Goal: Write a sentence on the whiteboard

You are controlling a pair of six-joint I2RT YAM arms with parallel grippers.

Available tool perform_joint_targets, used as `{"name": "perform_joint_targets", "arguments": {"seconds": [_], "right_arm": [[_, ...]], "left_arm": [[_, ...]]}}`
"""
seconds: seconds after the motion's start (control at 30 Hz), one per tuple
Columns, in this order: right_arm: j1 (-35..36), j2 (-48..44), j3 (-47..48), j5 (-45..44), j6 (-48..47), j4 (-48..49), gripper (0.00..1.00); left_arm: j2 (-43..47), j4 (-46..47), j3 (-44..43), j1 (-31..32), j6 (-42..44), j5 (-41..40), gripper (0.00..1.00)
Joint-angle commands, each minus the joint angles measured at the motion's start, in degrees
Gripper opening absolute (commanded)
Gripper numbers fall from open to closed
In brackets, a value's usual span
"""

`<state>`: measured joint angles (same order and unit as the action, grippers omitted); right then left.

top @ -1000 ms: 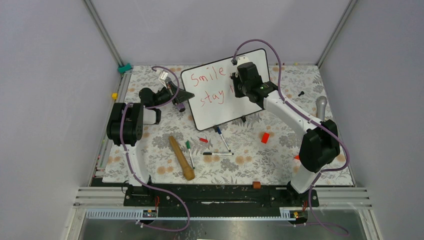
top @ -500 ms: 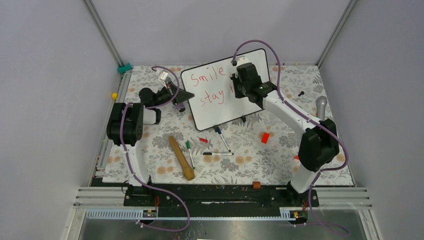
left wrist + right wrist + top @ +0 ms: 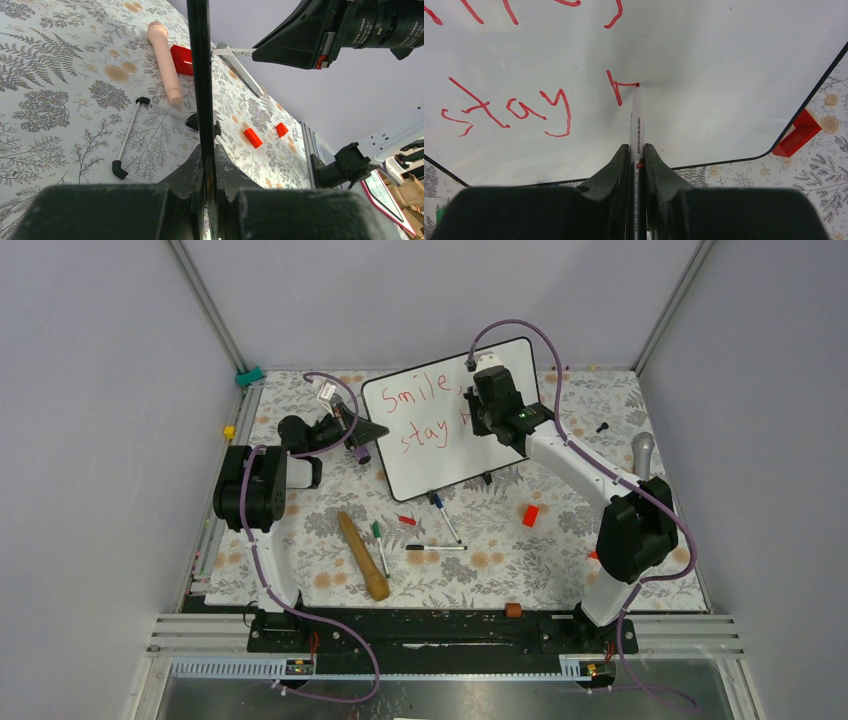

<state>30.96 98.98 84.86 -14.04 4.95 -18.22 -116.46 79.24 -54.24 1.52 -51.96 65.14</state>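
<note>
The whiteboard (image 3: pixel 440 468) stands tilted at the back centre, and its black frame edge (image 3: pixel 199 75) runs between my left gripper's jaws. My left gripper (image 3: pixel 372 430) (image 3: pixel 207 150) is shut on that left edge. The sentence in red reads "Smile," (image 3: pixel 418 395) over "stay" (image 3: pixel 425 433) (image 3: pixel 514 107). To the right of "stay" is an unfinished letter, an upright stroke with a short bar (image 3: pixel 615 90). My right gripper (image 3: pixel 472 416) (image 3: pixel 637 147) is shut on a white red-tipped marker (image 3: pixel 636 120), with its tip touching the board at the end of that bar.
On the floral table in front of the board lie a wooden roller (image 3: pixel 362 555), a blue-capped marker (image 3: pixel 445 517), a black marker (image 3: pixel 435 547), a green marker (image 3: pixel 378 540), a red cap (image 3: pixel 406 519) and a red block (image 3: pixel 530 515). A grey handle (image 3: pixel 643 450) lies at the right.
The right gripper shifted slightly right along the board, and the red strokes after "stay" have grown. The left arm and the board have not moved.
</note>
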Motion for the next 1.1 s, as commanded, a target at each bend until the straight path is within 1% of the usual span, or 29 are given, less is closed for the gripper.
{"name": "perform_joint_targets", "arguments": {"seconds": [0.0, 0.2, 0.37, 0.53, 0.63, 0.73, 0.83, 0.9, 0.97, 1.07], "right_arm": [[-0.47, -0.38, -0.38, 0.64, 0.32, -1.36, 0.00], [-0.46, -0.37, -0.31, 1.99, 0.24, -3.81, 0.00], [-0.51, -0.63, 0.25, 1.49, 0.11, -5.28, 0.00], [-0.97, -4.71, 1.45, 1.55, 0.39, -5.29, 0.00], [-2.84, -8.61, 1.75, 4.35, 1.90, -4.31, 0.00], [-6.70, -11.35, 1.53, 6.59, 3.51, -2.94, 0.00], [-13.22, -11.08, 2.88, 8.90, 6.70, -2.41, 0.00], [-18.47, -9.54, 4.02, 10.69, 10.69, -1.82, 0.00], [-23.78, -7.99, 3.60, 12.95, 15.63, 1.12, 0.00], [-30.34, -3.55, 3.94, 19.60, 24.26, 5.86, 0.00]], "left_arm": [[0.41, 5.48, 0.35, 0.68, 5.65, 5.13, 0.00], [0.44, 5.48, 0.36, 0.68, 5.56, 5.03, 0.00], [0.42, 5.48, 0.28, 0.68, 5.56, 5.00, 0.00], [0.29, 5.47, 0.27, 0.67, 5.56, 5.08, 0.00], [0.32, 5.48, 0.20, 0.68, 5.48, 5.20, 0.00], [0.27, 5.48, 0.10, 0.68, 5.44, 5.13, 0.00], [0.27, 5.48, 0.10, 0.68, 5.39, 5.01, 0.00], [0.19, 5.43, 0.01, 0.68, 5.25, 4.98, 0.00], [0.16, 5.48, 0.01, 0.68, 5.29, 5.00, 0.00], [0.05, 5.42, -0.20, 0.68, 5.07, 4.93, 0.00]]}}
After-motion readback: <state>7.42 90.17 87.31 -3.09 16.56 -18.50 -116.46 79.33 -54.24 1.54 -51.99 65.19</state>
